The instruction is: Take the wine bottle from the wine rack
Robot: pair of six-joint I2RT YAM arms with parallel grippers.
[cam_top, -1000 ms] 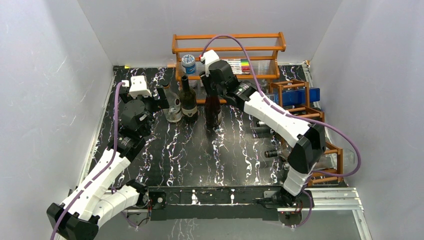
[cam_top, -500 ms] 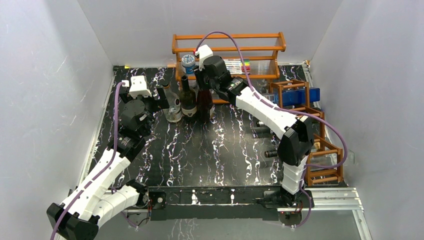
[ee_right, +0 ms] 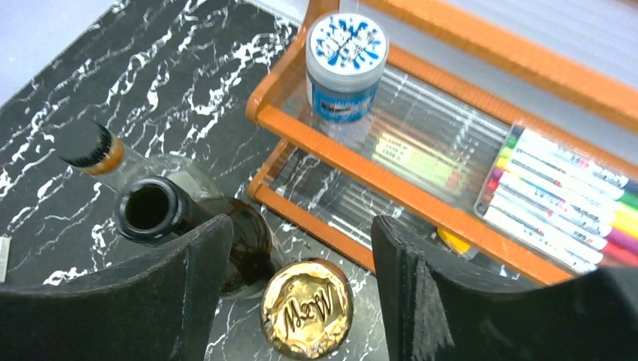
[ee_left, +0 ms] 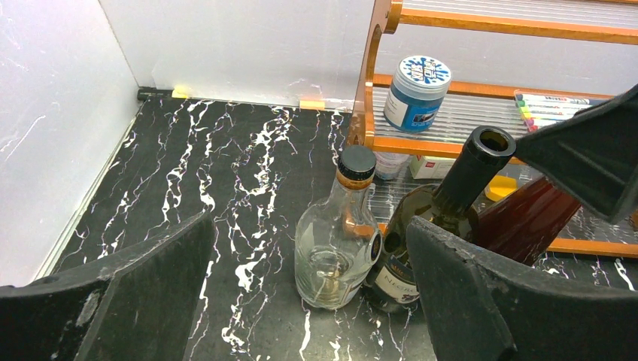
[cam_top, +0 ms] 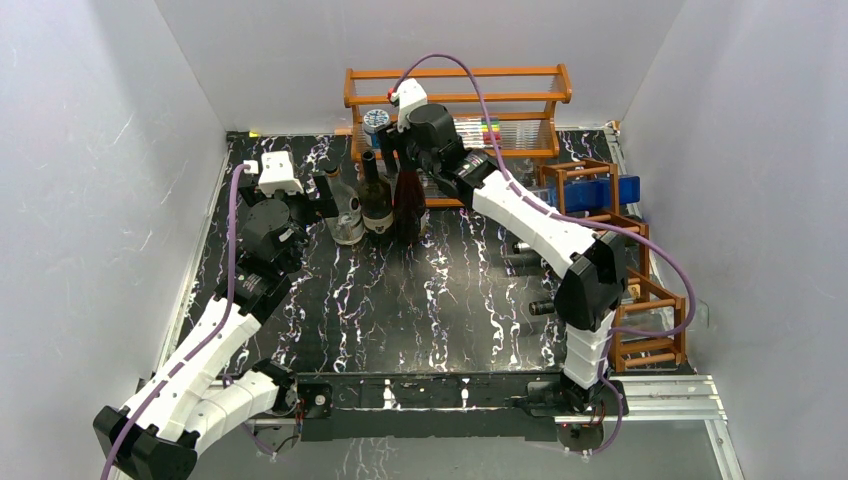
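We see the wine bottle [ee_right: 307, 307] upright just before the orange shelf [cam_top: 455, 98], beside a green bottle [ee_left: 463, 184]. The right gripper [ee_right: 301, 226] hovers over its gold cap, jaws apart, holding nothing. The left gripper [cam_top: 326, 197] gapes wide, empty, near the shelf's left end. The rack [cam_top: 577, 167] stands right of the shelf.

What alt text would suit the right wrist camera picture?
An open pincer straddles a gold-capped bottle without touching it. Beside it stand an uncorked dark bottle and a clear bottle; an orange shelf behind holds a jar and markers.
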